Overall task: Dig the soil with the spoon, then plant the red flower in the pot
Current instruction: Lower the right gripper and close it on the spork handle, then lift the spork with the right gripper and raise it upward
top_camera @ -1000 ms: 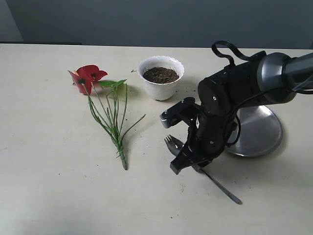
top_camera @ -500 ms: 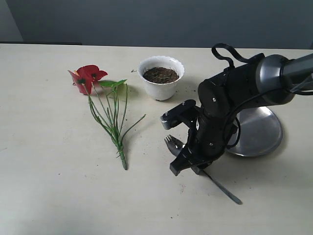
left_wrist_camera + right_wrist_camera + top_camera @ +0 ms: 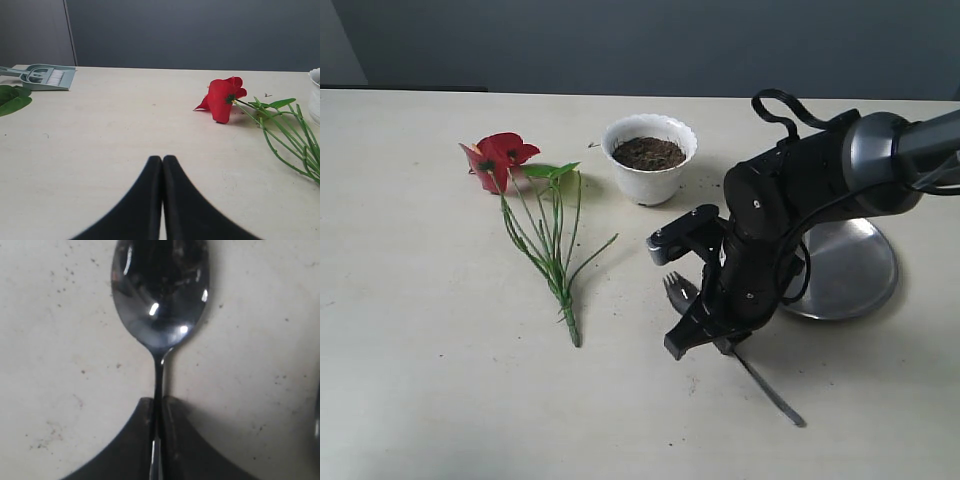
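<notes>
Near the pot (image 3: pixel 649 178), the spoon (image 3: pixel 159 315) was clamped at its neck by the right claw (image 3: pixel 158 405) for digging; the left claw (image 3: pixel 162 162) was pressed together.

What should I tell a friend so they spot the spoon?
In the exterior view, find the round steel plate on the right. Left of it, the black right gripper is shut on a thin handle: that is the spoon. Unlike the plate, it is slim, with a small shiny bowl ending in tines.

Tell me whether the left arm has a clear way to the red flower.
Probably yes: only bare table lies between the left gripper and the red flower, though its jaws are shut and must open first.
</notes>
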